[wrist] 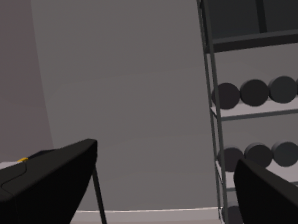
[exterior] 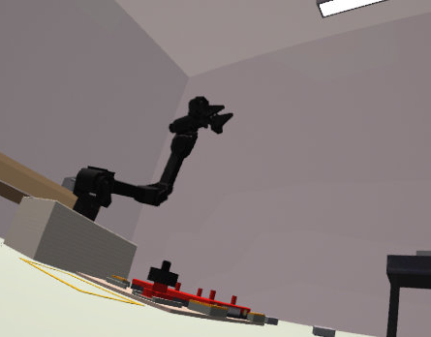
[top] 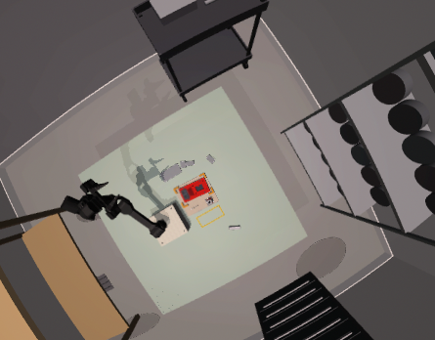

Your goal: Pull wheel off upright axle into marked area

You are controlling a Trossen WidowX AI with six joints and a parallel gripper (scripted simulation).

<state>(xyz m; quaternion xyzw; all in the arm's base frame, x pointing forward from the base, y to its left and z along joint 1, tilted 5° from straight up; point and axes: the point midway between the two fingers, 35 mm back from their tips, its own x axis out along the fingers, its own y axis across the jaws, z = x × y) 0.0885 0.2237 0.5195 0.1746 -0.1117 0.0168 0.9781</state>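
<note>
Wheel point(exterior: 163, 274) sits low in the exterior frame, on its axle over the red board point(exterior: 194, 299) on the table point(exterior: 29, 310), with the yellow marked area point(exterior: 77, 282) just left of it. Way up at mid frame, the hand point(exterior: 222, 121) hangs in the air, partly spread, gripping nothing, well apart from the wheel.

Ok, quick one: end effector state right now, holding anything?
End effector: open, holding nothing, raised high above the wheel, which sits on its axle.
</note>
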